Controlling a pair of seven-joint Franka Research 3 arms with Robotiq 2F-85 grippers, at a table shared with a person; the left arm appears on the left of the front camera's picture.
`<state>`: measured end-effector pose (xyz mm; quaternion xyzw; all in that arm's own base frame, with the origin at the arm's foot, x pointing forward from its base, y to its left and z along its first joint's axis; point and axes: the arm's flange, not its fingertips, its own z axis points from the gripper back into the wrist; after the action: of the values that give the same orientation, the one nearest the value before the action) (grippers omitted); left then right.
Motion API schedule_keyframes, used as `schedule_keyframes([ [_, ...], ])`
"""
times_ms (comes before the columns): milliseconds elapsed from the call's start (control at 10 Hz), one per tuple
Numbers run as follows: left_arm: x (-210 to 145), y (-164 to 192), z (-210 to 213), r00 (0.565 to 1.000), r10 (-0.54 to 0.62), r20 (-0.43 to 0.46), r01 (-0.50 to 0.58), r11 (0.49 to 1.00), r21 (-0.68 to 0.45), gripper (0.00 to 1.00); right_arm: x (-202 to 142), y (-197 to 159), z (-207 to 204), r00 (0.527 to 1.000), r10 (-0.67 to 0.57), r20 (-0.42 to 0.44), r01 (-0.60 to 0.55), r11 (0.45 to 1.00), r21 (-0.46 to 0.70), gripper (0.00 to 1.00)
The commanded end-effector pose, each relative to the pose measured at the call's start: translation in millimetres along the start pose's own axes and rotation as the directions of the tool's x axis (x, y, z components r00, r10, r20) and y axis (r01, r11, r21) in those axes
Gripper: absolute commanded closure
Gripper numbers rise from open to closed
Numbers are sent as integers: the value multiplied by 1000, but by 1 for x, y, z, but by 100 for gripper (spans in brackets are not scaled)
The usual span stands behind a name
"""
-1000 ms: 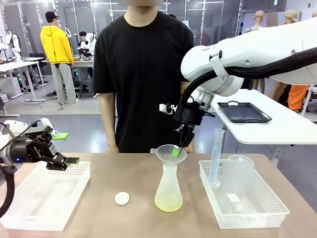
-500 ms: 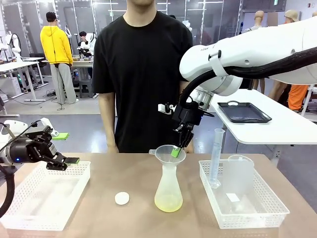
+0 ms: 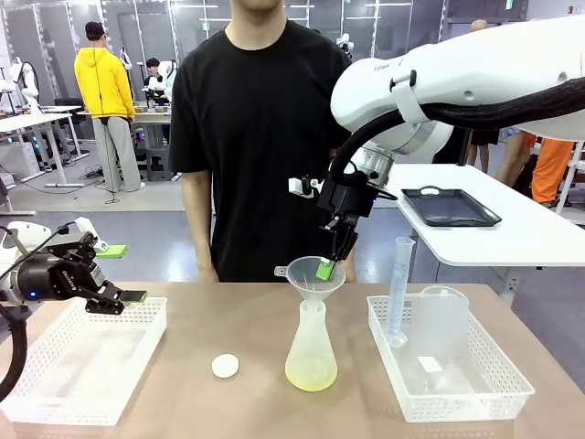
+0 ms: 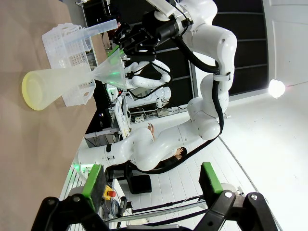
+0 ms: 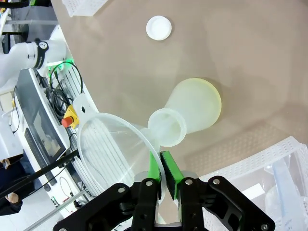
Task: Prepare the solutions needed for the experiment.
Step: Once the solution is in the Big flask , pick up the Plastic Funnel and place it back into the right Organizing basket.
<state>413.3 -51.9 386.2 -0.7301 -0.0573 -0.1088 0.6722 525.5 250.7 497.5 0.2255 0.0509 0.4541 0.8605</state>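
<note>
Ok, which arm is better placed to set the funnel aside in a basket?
Right: the right gripper is shut on the funnel at its rim, holding it just above the flask, with the right basket close by. The left gripper hangs open over the left basket, away from the funnel.

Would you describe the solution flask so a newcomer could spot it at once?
On the brown table, right of the small white cap, stands a translucent conical flask. It alone holds pale yellow liquid, and the right gripper holds a clear funnel above its neck.
</note>
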Motion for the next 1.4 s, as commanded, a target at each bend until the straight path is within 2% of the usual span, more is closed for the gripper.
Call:
schedule_keyframes([
  [0, 1, -3, -1, 1000, -6, 4, 6, 1000, -15, 0, 0, 13, 7, 1000, -12, -14, 11, 999, -36, 100],
  [600, 1, -3, -1, 1000, -6, 4, 6, 1000, -15, 0, -9, 41, 35, 1000, 21, 9, -20, 992, -124, 100],
  [1300, 1, -3, -1, 1000, -6, 4, 6, 1000, -15, 0, -20, 59, 60, 995, 93, 44, -87, 989, -117, 100],
])
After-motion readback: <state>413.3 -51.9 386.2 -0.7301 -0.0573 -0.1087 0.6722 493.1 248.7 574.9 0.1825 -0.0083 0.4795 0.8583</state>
